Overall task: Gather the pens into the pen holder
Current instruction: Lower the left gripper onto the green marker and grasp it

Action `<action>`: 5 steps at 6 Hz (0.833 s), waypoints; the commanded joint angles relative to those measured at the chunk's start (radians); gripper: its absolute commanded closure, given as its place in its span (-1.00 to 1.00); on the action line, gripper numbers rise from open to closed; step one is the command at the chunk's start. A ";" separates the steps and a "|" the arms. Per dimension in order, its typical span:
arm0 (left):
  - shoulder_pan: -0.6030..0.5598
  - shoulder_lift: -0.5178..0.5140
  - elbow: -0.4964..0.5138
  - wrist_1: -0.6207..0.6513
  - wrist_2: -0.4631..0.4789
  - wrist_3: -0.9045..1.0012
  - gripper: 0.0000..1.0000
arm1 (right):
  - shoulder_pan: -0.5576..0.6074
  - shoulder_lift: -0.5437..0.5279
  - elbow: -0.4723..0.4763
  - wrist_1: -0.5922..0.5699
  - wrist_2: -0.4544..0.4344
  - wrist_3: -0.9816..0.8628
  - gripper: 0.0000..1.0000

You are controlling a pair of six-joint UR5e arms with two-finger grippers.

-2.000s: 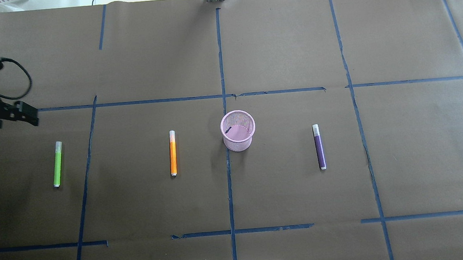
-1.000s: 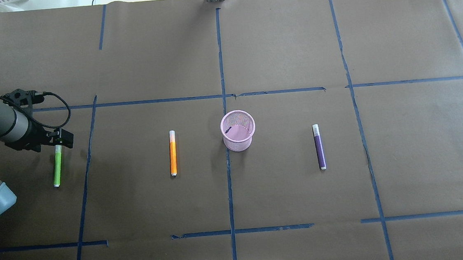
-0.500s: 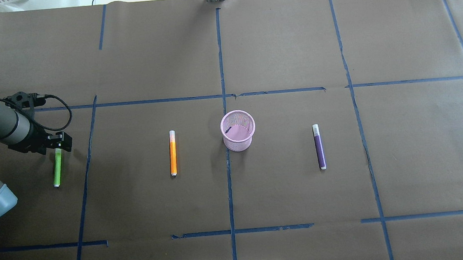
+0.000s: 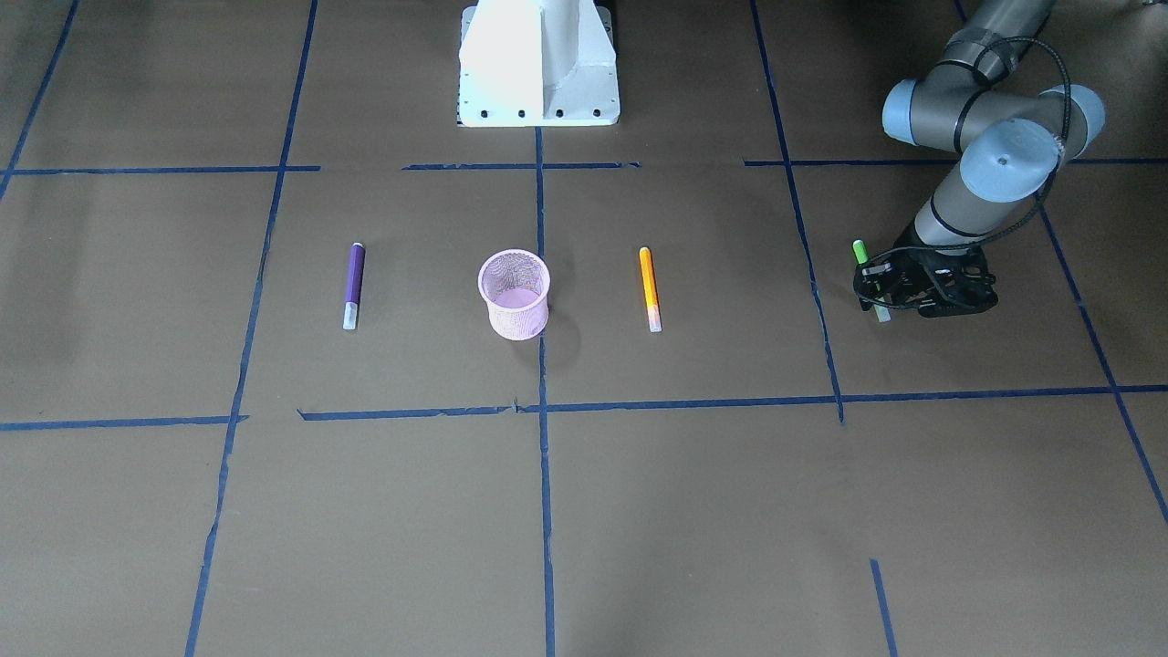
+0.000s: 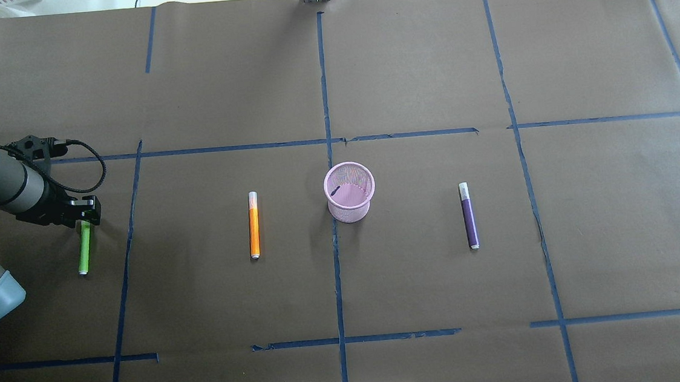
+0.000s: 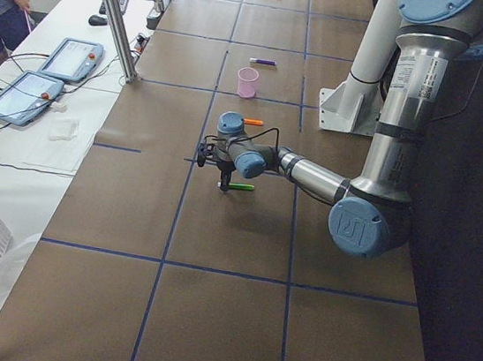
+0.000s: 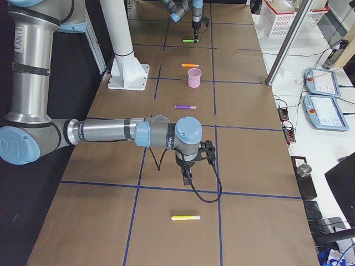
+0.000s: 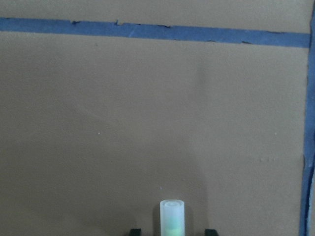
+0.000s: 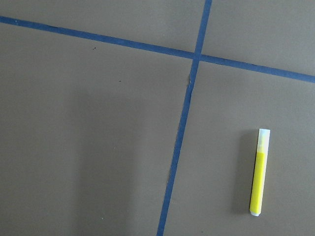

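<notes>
The green pen (image 5: pixel 84 252) lies at the table's left. My left gripper (image 5: pixel 85 218) is low over its pale cap end. In the left wrist view the cap (image 8: pixel 172 215) stands between the two fingertips with a gap on each side, so the gripper is open. The orange pen (image 5: pixel 253 225) lies left of the pink mesh pen holder (image 5: pixel 349 193). The purple pen (image 5: pixel 469 217) lies right of it. The holder stands upright. My right gripper (image 7: pixel 187 178) shows only in the exterior right view, so I cannot tell whether it is open or shut.
A yellow pen (image 9: pixel 259 172) lies on the brown paper near my right gripper, beyond the overhead view's edge. Blue tape lines (image 5: pixel 335 246) grid the table. The robot's white base (image 4: pixel 538 64) stands at the table's near edge.
My left arm came in from the far left and went down over the green pen's cap end. The pens and the holder have not moved.
</notes>
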 commanded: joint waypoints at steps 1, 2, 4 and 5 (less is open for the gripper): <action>0.000 0.000 -0.001 0.002 0.000 0.000 0.18 | 0.000 0.000 -0.001 0.000 0.000 0.002 -1.00; 0.000 0.002 -0.001 0.002 0.000 -0.001 0.49 | 0.000 0.000 -0.001 0.001 0.000 0.002 -1.00; 0.000 0.002 -0.009 0.005 0.006 0.000 1.00 | 0.000 0.000 0.000 0.000 0.000 0.002 -1.00; -0.001 -0.003 -0.033 0.005 0.014 0.002 1.00 | 0.000 0.000 -0.001 0.000 0.000 0.002 -1.00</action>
